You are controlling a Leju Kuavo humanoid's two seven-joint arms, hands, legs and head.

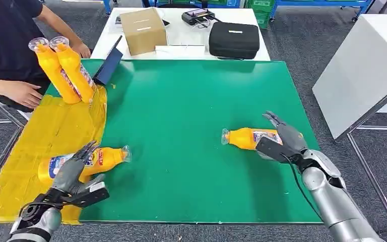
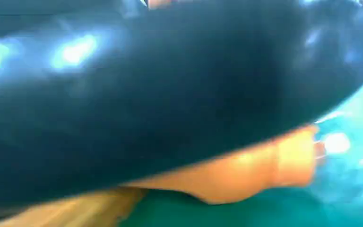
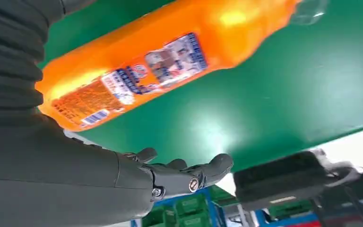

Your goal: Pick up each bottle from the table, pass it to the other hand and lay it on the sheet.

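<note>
Bottles first: at the upper left of the head view, a person's hand (image 1: pixel 24 93) rests by two upright bottles (image 1: pixel 65 68) at the yellow sheet's (image 1: pixel 40 136) far end. Lower left, your left hand (image 1: pixel 74 171) lies over a bottle on its side (image 1: pixel 103 159), straddling the sheet's edge; whether it grips, you can't tell. Right of centre, another bottle (image 1: pixel 249 137) lies on the green table (image 1: pixel 181 111), and your right hand (image 1: pixel 282 138) sits at its base, fingers spread, holding nothing.
</note>
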